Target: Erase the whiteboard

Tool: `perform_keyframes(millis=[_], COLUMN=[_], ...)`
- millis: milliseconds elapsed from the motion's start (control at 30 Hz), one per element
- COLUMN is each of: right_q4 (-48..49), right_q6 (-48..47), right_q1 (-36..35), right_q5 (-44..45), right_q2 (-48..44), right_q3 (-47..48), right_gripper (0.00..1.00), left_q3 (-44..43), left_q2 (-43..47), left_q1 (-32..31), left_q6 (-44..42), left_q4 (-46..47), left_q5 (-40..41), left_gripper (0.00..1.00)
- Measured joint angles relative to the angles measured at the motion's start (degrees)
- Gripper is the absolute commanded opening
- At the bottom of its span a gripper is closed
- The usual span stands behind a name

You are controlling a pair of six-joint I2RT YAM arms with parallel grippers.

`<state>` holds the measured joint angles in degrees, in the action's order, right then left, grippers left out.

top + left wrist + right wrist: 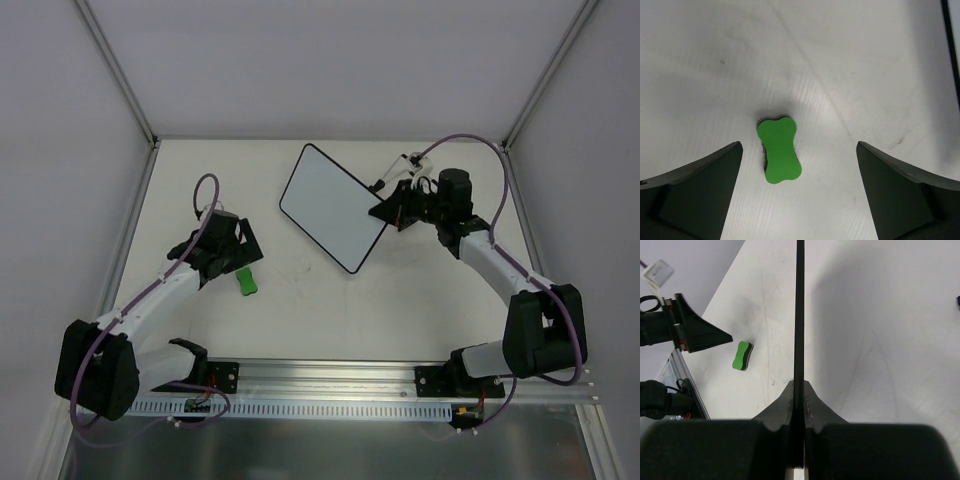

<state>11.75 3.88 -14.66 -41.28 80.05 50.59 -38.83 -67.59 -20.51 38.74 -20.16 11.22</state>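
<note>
The whiteboard is a white rectangle with a thin black rim, held up off the table at a slant at the centre back. Its face shows no marks. My right gripper is shut on its right corner. In the right wrist view the board shows edge-on as a black line, pinched between my fingertips. The green peanut-shaped eraser lies flat on the table. My left gripper is open just behind it. In the left wrist view the eraser lies between and ahead of the spread fingers.
The eraser and the left gripper also show in the right wrist view. Grey walls with metal posts close in the table at the back and sides. A metal rail runs along the near edge.
</note>
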Motion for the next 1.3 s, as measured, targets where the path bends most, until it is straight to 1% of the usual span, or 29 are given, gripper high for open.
perform_keyframes(millis=[133,267,367,467,633,767,900,1100,1300], right_q4=[-1.70,-2.40,-2.60,-2.45,-2.29,-2.75,-4.66,-8.79,-9.57], right_q6=[0.04,-0.02,-0.22,-0.28,-0.59,-1.14,-3.02,-7.54,-9.62], right_q1=[3.89,11.50,17.51,22.69,27.89,31.04,33.09,34.58,35.06], right_q5=[-0.98,-2.80,-3.82,-6.32,-11.10,-15.30,-17.73,-18.97,-19.63], right_q2=[-0.42,-0.46,0.04,2.43,7.32,11.61,14.88,17.42,20.55], right_q3=[3.56,7.93,11.15,15.23,19.34,21.86,24.28,26.03,26.14], right_gripper=[0.00,0.00,0.00,0.00,0.00,0.01,0.00,0.00,0.00], left_q3=[-4.15,-6.56,-6.84,-6.84,-5.88,-5.40,-5.38,-5.40,-5.68], left_q2=[5.66,11.06,14.88,18.43,22.86,24.09,23.56,21.29,19.39], left_q1=[0.00,0.00,0.00,0.00,0.00,0.00,0.00,0.00,0.00], left_q6=[-3.48,-8.31,-11.21,-13.64,-16.15,-17.49,-18.25,-18.47,-18.47], left_q4=[-0.96,-1.57,-1.84,-2.47,-3.10,-3.15,-3.15,-3.17,-3.17], left_q5=[1.31,2.01,2.97,4.52,7.89,9.97,10.40,10.36,10.32], left_gripper=[0.99,0.99,0.99,0.99,0.99,0.99,0.99,0.99,0.99])
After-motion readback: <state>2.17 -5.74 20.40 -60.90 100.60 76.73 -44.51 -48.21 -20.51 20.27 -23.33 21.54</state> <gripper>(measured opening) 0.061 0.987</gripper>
